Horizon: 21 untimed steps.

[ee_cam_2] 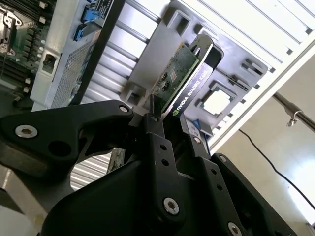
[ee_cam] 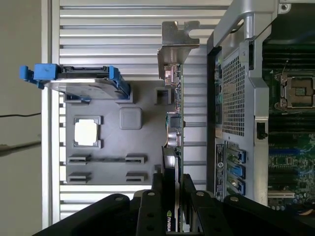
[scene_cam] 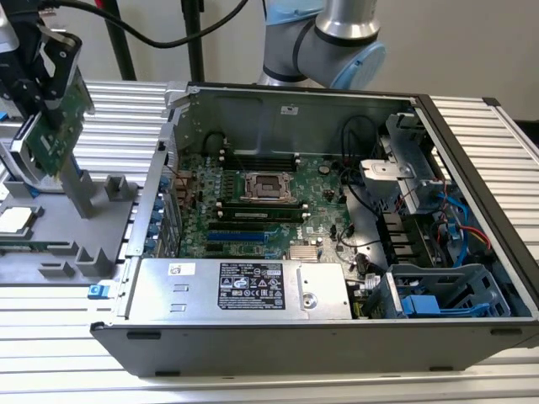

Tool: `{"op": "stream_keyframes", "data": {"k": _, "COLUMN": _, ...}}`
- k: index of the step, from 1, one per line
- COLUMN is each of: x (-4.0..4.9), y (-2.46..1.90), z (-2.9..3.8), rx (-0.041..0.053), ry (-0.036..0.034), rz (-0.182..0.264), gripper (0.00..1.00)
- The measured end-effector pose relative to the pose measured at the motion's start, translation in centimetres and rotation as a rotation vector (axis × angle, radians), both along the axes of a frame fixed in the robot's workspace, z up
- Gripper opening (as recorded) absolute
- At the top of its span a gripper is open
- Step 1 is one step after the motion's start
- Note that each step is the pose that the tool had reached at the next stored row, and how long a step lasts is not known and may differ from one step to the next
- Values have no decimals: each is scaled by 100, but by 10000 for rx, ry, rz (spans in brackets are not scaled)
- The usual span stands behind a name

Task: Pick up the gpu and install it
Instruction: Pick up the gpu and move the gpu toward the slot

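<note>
Gripper (ee_cam_2: 170, 125) clamped shut on gpu (ee_cam_2: 183, 78), held above grey parts tray (ee_cam: 118, 147).
Pick-up done, install pending; card upright, well apart from motherboard (scene_cam: 253, 215) inside open case (scene_cam: 278, 345); likely calls for careful slot alignment.

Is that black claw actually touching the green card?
Touching. In the second wrist view, the gripper clamps both faces of the gpu, with no gap.

White lettering (ee_cam_2: 188, 94) on gpu (ee_cam_2: 170, 81) edge; printed label (scene_cam: 251, 286) on power supply (scene_cam: 324, 296).
</note>
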<state>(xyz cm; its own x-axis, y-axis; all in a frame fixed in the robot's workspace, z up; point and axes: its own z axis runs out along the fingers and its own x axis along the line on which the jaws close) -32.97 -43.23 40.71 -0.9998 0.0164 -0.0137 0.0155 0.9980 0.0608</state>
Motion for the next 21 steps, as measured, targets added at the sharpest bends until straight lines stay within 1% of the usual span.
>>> {"op": "stream_keyframes", "data": {"k": 15, "x": 0, "y": 0, "z": 84, "rx": 0, "ry": 0, "rz": 0, "gripper": 0}}
{"op": "stream_keyframes", "data": {"k": 21, "x": 0, "y": 0, "z": 143, "rx": -1, "ry": 0, "rz": 0, "gripper": 0}}
